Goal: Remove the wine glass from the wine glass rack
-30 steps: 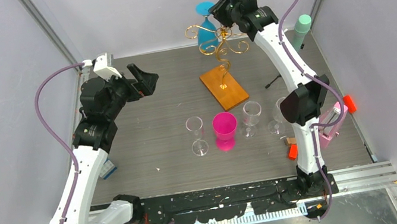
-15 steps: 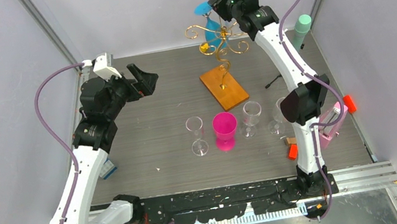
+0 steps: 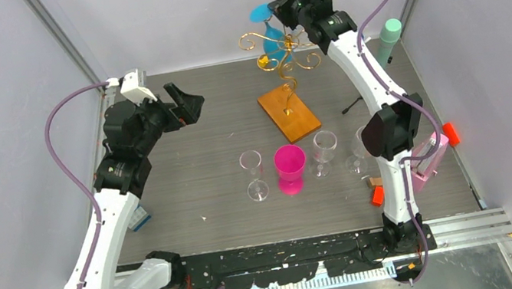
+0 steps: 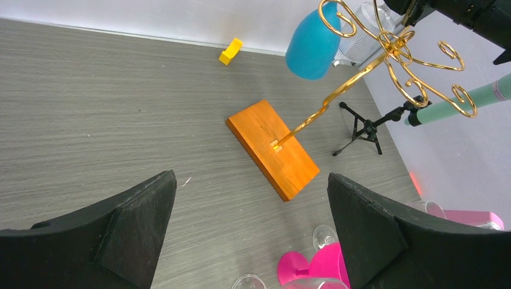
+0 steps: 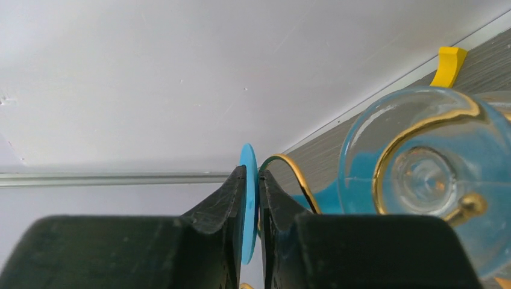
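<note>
Step in hand: taking hold of the wine glass [image 3: 267, 40] by its foot, ahead of drawing it off the wine glass rack [image 4: 274, 147].
Wine glass, position: blue, hanging bowl-down from a gold scroll arm at the top of the rack, above the far edge of the worktop [image 3: 195, 170]; the foot is uppermost.
Right tool [image 5: 252, 180]: drawn narrow on the blue foot disc, which is seen edge-on with one finger on each face. The hold looks made.
Left tool [image 4: 250, 177]: spread wide, holding nothing, well apart from the rack on the left side.
Method, judged: keep the pinch firm and flat on the disc. Lift only enough to free the foot from the wire, then carry the stem out through the open end of the scroll. Which way that scroll opens cannot be told from these views. Move slowly and level.
Risk, judged: a snagged stem could drag or tip the rack, since only its wooden base holds it down. The thin foot could slip from the pinch.
Count, rack: one.
Count, blue wine glass: one.
Count, clear glasses [image 3: 253, 174] standing on the worktop: three, one partly hidden behind the right arm.
Count, pink goblet [image 3: 290, 161]: one.
Count, black tripod [image 4: 361, 127] with a mint-green cylinder: one.
Count, yellow block [image 4: 231, 51]: one.
</note>
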Motion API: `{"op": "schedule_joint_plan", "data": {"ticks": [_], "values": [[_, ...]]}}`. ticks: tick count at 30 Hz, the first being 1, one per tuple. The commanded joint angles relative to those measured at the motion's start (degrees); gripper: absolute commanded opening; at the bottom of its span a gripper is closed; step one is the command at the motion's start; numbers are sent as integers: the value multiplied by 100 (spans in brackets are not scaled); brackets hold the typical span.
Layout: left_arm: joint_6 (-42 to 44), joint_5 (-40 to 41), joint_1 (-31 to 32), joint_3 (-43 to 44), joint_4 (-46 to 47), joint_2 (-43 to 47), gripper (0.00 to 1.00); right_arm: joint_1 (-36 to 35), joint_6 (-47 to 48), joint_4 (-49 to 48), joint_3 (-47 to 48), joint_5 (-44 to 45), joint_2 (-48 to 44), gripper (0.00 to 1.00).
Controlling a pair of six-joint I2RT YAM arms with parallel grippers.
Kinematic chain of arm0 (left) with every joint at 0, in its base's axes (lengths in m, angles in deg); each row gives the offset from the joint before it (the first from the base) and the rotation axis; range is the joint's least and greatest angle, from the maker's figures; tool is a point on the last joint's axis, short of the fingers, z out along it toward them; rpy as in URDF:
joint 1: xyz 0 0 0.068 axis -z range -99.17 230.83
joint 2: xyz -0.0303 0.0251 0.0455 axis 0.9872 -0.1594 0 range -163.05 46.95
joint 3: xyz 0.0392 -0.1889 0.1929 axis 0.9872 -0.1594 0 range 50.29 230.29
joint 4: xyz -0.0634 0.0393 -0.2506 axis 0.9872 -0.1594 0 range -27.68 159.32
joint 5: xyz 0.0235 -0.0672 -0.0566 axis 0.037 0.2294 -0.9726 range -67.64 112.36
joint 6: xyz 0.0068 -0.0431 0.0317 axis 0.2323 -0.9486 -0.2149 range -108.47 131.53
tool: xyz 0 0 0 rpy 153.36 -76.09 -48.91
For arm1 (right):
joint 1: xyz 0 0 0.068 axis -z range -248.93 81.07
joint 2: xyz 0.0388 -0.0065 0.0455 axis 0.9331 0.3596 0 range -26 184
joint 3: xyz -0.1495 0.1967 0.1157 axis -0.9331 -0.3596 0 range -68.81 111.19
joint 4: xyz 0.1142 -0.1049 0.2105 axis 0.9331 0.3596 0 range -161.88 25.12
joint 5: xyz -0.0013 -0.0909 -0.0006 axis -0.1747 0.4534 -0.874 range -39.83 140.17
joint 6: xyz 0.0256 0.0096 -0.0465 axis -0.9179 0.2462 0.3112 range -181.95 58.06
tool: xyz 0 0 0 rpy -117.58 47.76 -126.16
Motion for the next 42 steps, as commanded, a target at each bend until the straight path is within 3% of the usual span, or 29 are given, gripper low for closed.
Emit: {"op": "schedule_joint_plan", "data": {"ticks": [1, 5, 10, 12, 26, 42], "values": [[61, 71, 22, -5, 97, 119, 100, 19, -378, -536, -46, -275, 92, 19], [70, 86, 22, -4, 97, 126, 100, 18, -372, -541, -40, -328, 115, 19], [79, 89, 25, -5, 97, 128, 100, 22, -298, -544, -41, -284, 83, 2], [79, 82, 23, 2, 88, 132, 100, 17, -206, -572, -50, -217, 28, 1], [79, 96, 31, -4, 93, 154, 100, 30, 4, -1821, -899, 42, -711, 0], [83, 97, 31, -5, 81, 190, 100, 127, -61, -1680, -1104, 446, -941, 0]]}}
